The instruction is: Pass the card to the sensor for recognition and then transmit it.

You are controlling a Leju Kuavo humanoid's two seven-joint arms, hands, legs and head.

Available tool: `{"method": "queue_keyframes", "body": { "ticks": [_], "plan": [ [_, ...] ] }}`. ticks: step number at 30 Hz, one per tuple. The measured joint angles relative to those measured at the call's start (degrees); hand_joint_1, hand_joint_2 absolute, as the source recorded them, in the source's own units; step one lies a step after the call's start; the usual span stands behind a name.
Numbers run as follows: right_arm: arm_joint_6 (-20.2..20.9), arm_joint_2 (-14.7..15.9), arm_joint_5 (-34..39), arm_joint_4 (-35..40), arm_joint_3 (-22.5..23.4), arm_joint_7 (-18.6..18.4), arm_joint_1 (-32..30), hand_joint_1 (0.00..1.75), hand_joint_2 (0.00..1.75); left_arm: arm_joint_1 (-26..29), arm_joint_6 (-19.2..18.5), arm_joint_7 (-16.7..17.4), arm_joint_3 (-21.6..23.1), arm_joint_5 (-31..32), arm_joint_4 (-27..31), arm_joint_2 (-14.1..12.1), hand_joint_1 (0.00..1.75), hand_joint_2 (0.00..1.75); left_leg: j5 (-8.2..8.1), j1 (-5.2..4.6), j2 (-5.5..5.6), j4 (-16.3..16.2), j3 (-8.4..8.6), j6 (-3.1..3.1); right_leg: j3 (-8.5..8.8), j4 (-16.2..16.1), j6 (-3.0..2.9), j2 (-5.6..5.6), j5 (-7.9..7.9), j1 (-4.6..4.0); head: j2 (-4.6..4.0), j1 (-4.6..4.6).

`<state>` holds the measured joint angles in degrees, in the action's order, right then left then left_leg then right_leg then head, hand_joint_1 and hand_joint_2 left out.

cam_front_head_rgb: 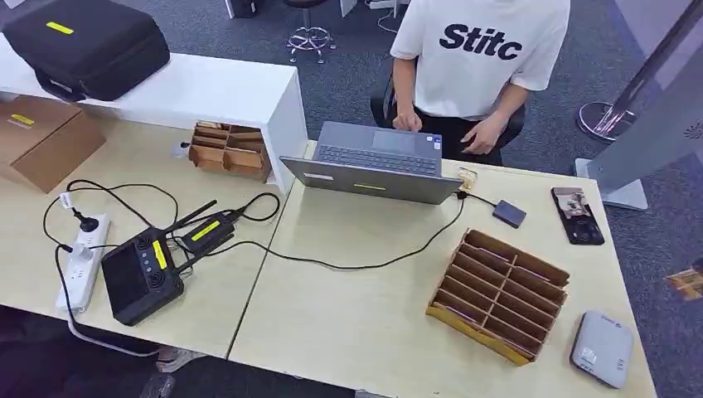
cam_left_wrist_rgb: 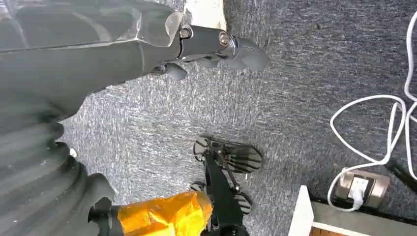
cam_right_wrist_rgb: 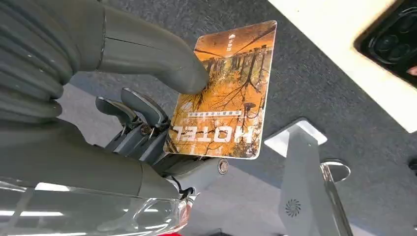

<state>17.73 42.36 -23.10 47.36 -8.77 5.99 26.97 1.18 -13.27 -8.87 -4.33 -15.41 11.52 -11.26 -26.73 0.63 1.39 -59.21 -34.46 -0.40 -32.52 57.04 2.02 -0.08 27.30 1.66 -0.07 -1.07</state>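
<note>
The right hand point(cam_right_wrist_rgb: 162, 123) pinches the card point(cam_right_wrist_rgb: 223, 93), thumb pressed on its printed face and darker fingers behind it. It is an orange hotel card, held out over grey carpet, just off the table's point(cam_right_wrist_rgb: 344, 54) edge. In the head view a sliver of that card point(cam_front_head_rgb: 686, 282) shows at the right border, beside the table point(cam_front_head_rgb: 356, 332) and clear of it.

The left hand point(cam_left_wrist_rgb: 216, 49) hangs low over the carpet, nothing in it, and I cannot tell whether the fingers are spread or curled.

On the table, the sensor point(cam_front_head_rgb: 602, 348) lies flat at the near right corner, a grey rounded pad. Just left of it sits a cardboard rack point(cam_front_head_rgb: 497, 294) with slanted slots. A black phone point(cam_front_head_rgb: 577, 215) lies near the far right edge. A laptop point(cam_front_head_rgb: 377, 162) stands open at the far side, its cable trailing across the tabletop, and a small grey box point(cam_front_head_rgb: 509, 213) rests beside it.

A person point(cam_front_head_rgb: 481, 58) in a white shirt sits behind the laptop, one hand at the keyboard. To the left lie a black controller point(cam_front_head_rgb: 141, 275) and a white power strip point(cam_front_head_rgb: 83, 261).
</note>
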Motion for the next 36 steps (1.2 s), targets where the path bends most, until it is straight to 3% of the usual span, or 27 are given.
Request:
{"method": "queue_keyframes", "body": {
  "ticks": [17,25,32,36],
  "plan": [
    [0.13,1.88,1.55,-0.13,-2.29,0.0,-1.13,1.75,1.75,-0.01,-0.13,0.0,-0.33,0.07,-0.07,0.0,0.0,1.75,0.0,0.0,-0.02,0.0,0.01,0.0,-0.01,0.0,0.0,0.02,0.0,0.0,0.0,0.0],
    [0.98,2.1,2.75,-0.11,-2.86,-0.37,-4.48,1.75,1.75,-0.03,-0.28,0.0,-0.33,0.52,-0.07,0.0,0.0,1.75,0.0,0.01,-0.01,0.0,0.0,0.0,-0.01,0.0,0.0,0.01,0.01,-0.01,0.0,0.0],
    [2.9,2.12,3.95,-0.02,-3.65,-1.12,-8.46,1.75,1.75,-0.14,-0.28,0.52,-0.33,1.16,-0.07,0.0,0.0,1.75,0.0,0.0,-0.01,0.01,0.0,0.0,-0.01,0.0,0.0,0.01,0.01,-0.01,0.0,0.02],
    [6.44,2.75,5.35,0.18,-4.35,-1.57,-10.15,1.75,1.75,-0.59,-0.24,1.16,-0.33,1.73,-0.07,0.0,0.0,1.75,0.0,0.0,0.0,0.0,0.01,0.0,-0.01,0.0,0.0,-0.01,0.01,0.0,0.0,0.0]
  ]
}}
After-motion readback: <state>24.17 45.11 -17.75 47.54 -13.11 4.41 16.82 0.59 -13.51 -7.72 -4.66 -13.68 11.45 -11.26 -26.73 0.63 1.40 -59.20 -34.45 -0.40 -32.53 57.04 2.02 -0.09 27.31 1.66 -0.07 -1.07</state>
